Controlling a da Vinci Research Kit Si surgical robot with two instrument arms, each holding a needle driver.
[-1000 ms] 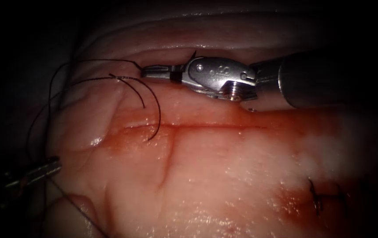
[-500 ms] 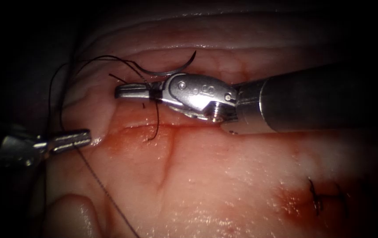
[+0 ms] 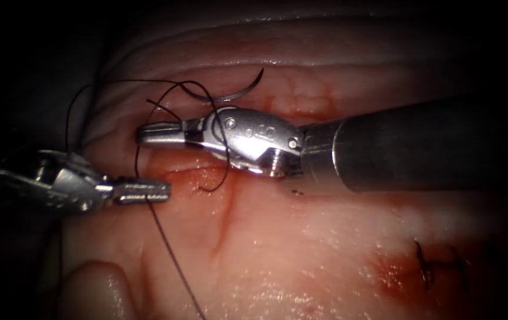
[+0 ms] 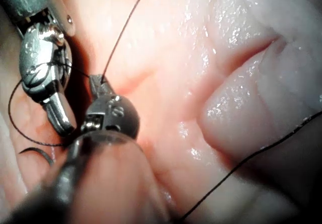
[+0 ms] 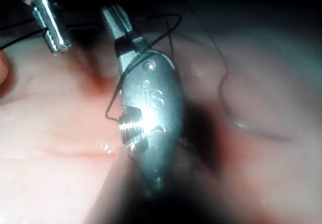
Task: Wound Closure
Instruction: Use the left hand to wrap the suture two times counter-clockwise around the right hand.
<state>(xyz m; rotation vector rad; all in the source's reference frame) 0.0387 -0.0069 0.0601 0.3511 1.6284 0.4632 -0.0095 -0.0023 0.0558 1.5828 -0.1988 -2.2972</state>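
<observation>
The curved needle lies free on the tissue beyond the cut, held by neither tool; it also appears as needle. My right tool reaches in over the cut with jaws shut and nothing visible between them. A loop of thread drapes over its body, seen again as thread around the right tool. My left tool sits at the cut's left end, shut on the thread, which runs down toward the front. In the left wrist view the left tool grips that strand.
Red fluid pools along the cut under the right tool. A finished stitch with short dark ends sits at the front right. A shallow groove runs forward from the cut. A rounded fold of tissue rises at the front left.
The right tool left the needle lying behind and moved left and forward, the thread now looped over it. The left tool carried its thread rightward to the cut's left end.
</observation>
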